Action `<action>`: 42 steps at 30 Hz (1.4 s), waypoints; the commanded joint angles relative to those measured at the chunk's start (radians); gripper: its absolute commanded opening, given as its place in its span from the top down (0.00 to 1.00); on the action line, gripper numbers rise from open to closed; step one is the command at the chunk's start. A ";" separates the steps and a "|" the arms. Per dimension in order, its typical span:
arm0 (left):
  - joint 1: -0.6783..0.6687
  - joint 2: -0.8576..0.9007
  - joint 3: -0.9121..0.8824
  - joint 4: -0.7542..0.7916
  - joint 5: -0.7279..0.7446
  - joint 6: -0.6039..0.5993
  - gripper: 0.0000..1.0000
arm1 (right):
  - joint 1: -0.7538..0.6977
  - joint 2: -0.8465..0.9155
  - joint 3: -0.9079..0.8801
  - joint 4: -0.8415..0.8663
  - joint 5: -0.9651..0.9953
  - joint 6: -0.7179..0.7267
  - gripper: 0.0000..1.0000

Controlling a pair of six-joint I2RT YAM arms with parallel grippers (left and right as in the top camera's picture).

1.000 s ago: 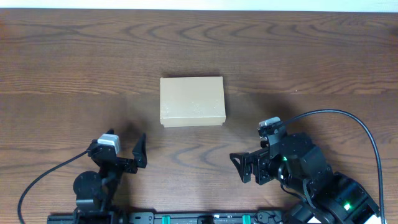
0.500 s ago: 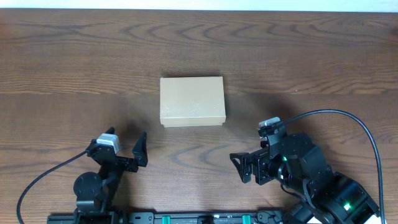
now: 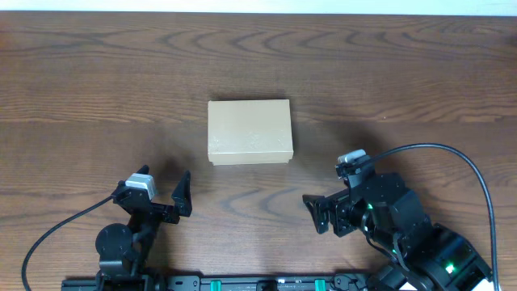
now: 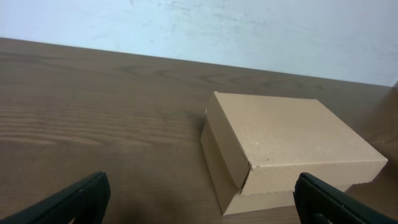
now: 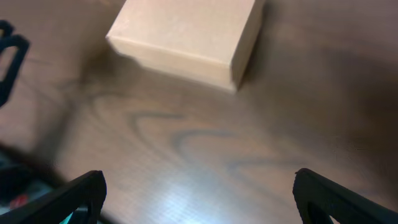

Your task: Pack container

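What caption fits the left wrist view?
Closed cardboard container on the wooden table, ahead of the open left gripper.

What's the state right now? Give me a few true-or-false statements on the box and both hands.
1. The box has its lid shut. True.
2. The left hand grips the box. False: it is open, empty and apart from the box.
3. The right hand is open and holds nothing. True.
4. The box sits at the far left edge of the table. False: it lies near the middle, ahead of both hands.
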 commanded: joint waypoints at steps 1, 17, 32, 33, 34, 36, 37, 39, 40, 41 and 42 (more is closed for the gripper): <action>-0.002 -0.007 -0.029 -0.005 -0.003 -0.011 0.05 | -0.008 -0.069 -0.116 0.064 0.100 -0.152 0.01; -0.002 -0.007 -0.029 -0.005 -0.003 -0.011 0.04 | -0.060 -0.591 -0.736 0.513 0.099 -0.194 0.01; -0.002 -0.007 -0.029 -0.005 -0.003 -0.011 0.05 | -0.061 -0.709 -0.736 0.515 0.095 -0.193 0.01; -0.002 -0.007 -0.029 -0.005 -0.003 -0.011 0.05 | -0.061 -0.709 -0.736 0.515 0.095 -0.193 0.01; -0.002 -0.007 -0.029 -0.005 -0.003 -0.011 0.05 | -0.061 -0.709 -0.736 0.515 0.095 -0.193 0.01; -0.002 -0.007 -0.029 -0.005 -0.003 -0.011 0.05 | -0.061 -0.708 -0.736 0.515 0.095 -0.193 0.01; -0.002 -0.007 -0.029 -0.005 -0.003 -0.011 0.05 | -0.061 -0.708 -0.736 0.515 0.095 -0.193 0.01; -0.002 -0.007 -0.029 -0.005 -0.003 -0.011 0.05 | -0.061 -0.708 -0.736 0.515 0.095 -0.193 0.01; -0.002 -0.007 -0.029 -0.005 -0.003 -0.011 0.05 | -0.061 -0.708 -0.736 0.515 0.095 -0.193 0.01; -0.002 -0.007 -0.029 -0.005 -0.003 -0.011 0.05 | -0.061 -0.708 -0.736 0.515 0.095 -0.193 0.01; -0.002 -0.007 -0.029 -0.005 -0.003 -0.011 0.05 | -0.061 -0.708 -0.736 0.515 0.095 -0.193 0.01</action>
